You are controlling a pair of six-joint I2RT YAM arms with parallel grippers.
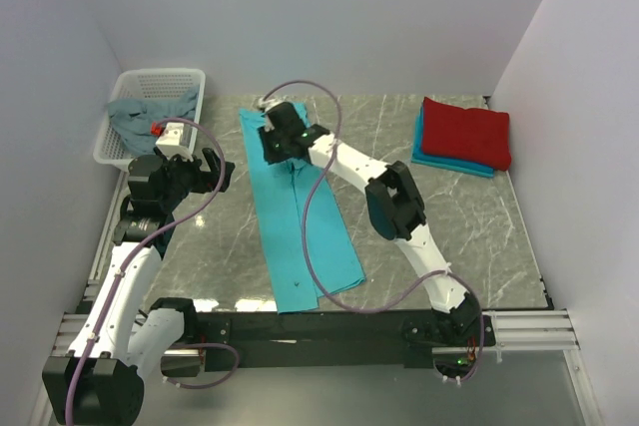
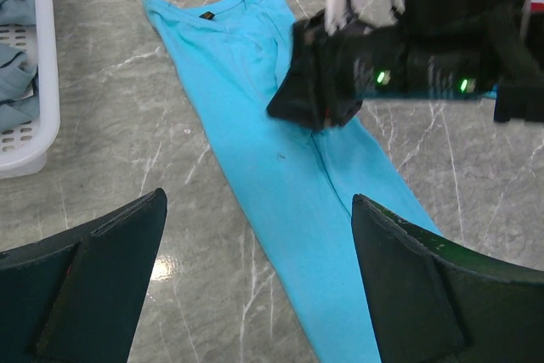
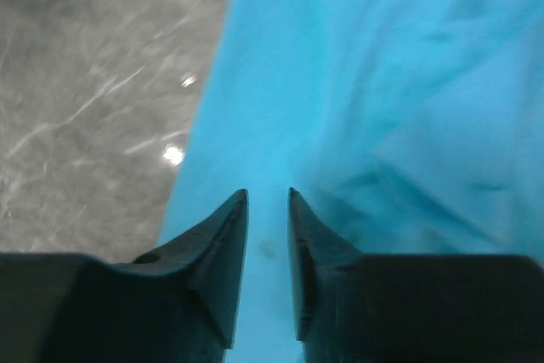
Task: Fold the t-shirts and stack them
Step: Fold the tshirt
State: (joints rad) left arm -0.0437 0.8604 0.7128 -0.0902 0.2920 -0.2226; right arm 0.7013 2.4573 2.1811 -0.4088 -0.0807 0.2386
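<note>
Turquoise t-shirt point(image 1: 300, 236) on marble table point(image 1: 200, 241)

Bright even light, blurry wrist close-up

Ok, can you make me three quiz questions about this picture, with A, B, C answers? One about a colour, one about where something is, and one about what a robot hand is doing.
1. What colour is the shirt in the basket?
A. Grey-blue. B. Yellow. C. Red.

2. Where is the red shirt?
A. In the basket. B. On a folded blue shirt at the far right corner of the table. C. Spread flat in the middle of the table.

3. How is the left gripper?
A. Shut on a shirt. B. Shut, empty. C. Wide open, holding nothing.

Answers:
1 A: a grey-blue shirt lies crumpled in the white basket.
2 B: the top view shows red cloth lying on blue in that corner.
3 C: its fingers stand far apart with nothing gripped between them.
</note>
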